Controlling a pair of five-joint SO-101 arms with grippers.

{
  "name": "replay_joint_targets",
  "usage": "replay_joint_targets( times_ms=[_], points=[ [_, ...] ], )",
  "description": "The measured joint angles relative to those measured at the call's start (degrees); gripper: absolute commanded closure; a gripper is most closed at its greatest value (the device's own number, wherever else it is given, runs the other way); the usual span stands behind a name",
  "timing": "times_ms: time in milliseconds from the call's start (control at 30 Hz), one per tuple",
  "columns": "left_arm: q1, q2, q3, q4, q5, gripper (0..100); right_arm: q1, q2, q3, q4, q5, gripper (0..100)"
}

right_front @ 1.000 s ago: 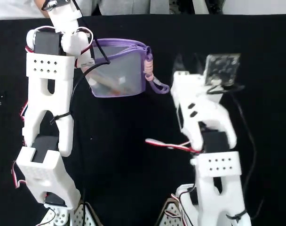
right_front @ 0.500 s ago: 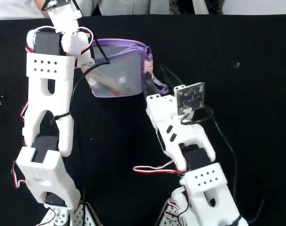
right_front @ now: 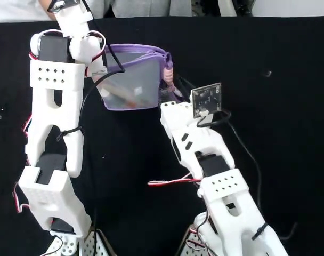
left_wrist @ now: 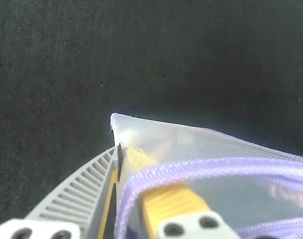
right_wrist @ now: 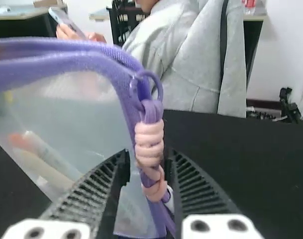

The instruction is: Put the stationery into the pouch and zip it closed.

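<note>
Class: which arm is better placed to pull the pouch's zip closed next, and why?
The right. The right gripper has its fingers open on either side of the pink pull cord at the zip's end. The left gripper is clamped on the opposite corner of the pouch, so it probably serves best as the anchor.

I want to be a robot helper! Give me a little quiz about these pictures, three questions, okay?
1. True or false: the left gripper is clamped on the pouch.
2. What sits between the jaws of the right gripper? A) a pencil B) the zipper pull cord C) nothing
3. Fill in: the stationery lies ___ the pouch.
Key: 1 true; 2 B; 3 inside.
</note>
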Motion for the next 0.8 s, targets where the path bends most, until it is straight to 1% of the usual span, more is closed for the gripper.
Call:
replay_joint_targets(
  times_ms=[300,600,733,800],
  points=[
    [0.0,0.0,0.0,0.0,0.0,97,0.0,0.97,-1.58,-1.23,0.0,92.1],
    [0.0,0.0,0.0,0.0,0.0,97,0.0,12.04,-8.7,-1.23,0.0,91.6],
    [0.0,0.0,-0.09,0.0,0.0,97,0.35,12.48,-9.14,-1.41,0.0,83.7],
    [0.0,0.0,0.0,0.0,0.0,97,0.53,12.48,-9.14,-1.41,0.0,81.4]
  ],
)
